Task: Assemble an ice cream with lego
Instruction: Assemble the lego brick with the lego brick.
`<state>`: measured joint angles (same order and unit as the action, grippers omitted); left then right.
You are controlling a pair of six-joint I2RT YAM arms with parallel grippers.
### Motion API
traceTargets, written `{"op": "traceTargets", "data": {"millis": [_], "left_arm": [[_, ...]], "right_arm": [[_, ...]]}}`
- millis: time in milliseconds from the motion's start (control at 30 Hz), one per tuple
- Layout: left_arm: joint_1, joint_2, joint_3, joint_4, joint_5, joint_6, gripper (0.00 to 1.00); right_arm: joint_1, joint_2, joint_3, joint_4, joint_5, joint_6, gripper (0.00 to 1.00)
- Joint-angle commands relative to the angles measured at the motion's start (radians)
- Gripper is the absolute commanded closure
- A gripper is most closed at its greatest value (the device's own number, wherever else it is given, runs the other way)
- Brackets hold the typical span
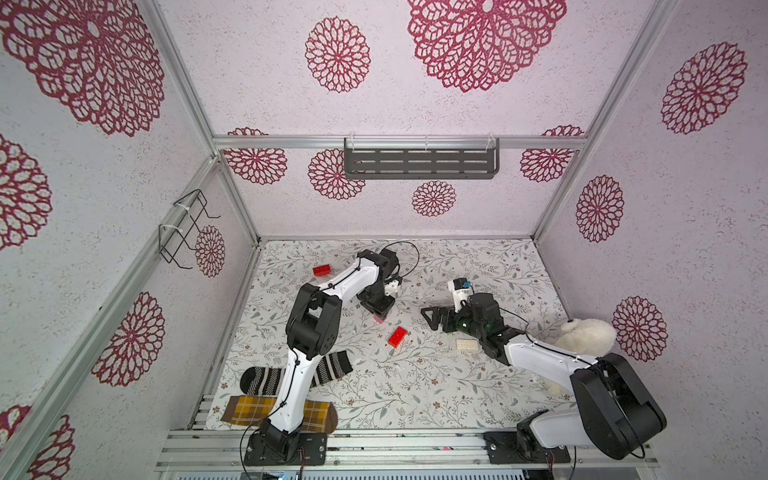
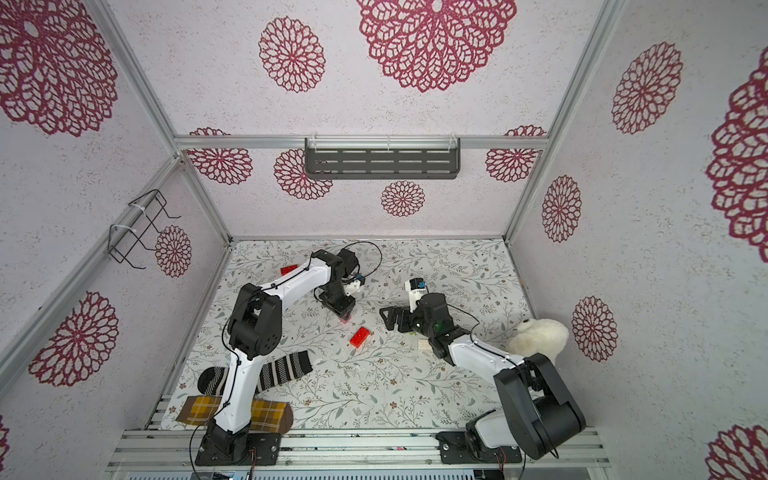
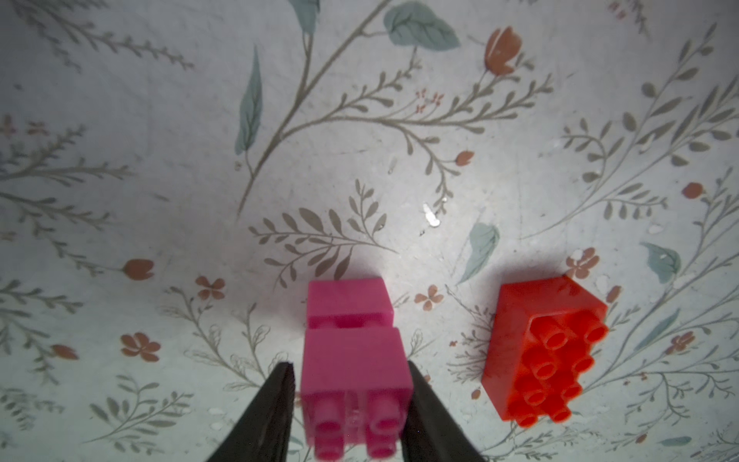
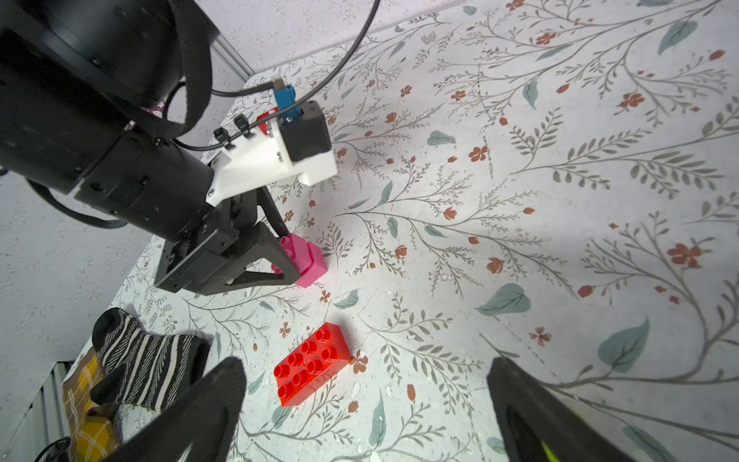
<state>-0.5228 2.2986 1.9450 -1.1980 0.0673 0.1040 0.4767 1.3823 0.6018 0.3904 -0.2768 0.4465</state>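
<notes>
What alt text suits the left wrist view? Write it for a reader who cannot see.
Two joined pink bricks stand on the floral table between the black fingers of the left gripper, studs toward the camera; whether the fingers grip them is unclear. A red oblong brick lies apart beside them.

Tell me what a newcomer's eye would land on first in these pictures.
The huge crimson floral medallions on the enclosure walls dominate both top views. In the middle of the floral table, the left tool straddles a stack of two pink bricks, with a loose red brick lying close by. A white plush toy sits at the table's right edge.
</notes>
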Motion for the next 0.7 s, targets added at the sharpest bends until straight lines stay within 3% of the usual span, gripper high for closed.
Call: {"op": "traceTargets", "data": {"millis": [0,667], "left_arm": [[0.008,0.025,0.04,-0.017,-0.012,0.004,0.53],[0.002,-0.031,0.022,-0.023,0.017,-0.012,0.49]], "right_arm": [[0.002,0.0,0.026,0.009,-0.022,0.008,0.01],[0.002,0.003,0.026,0.008,-0.021,0.009,0.01]]}}
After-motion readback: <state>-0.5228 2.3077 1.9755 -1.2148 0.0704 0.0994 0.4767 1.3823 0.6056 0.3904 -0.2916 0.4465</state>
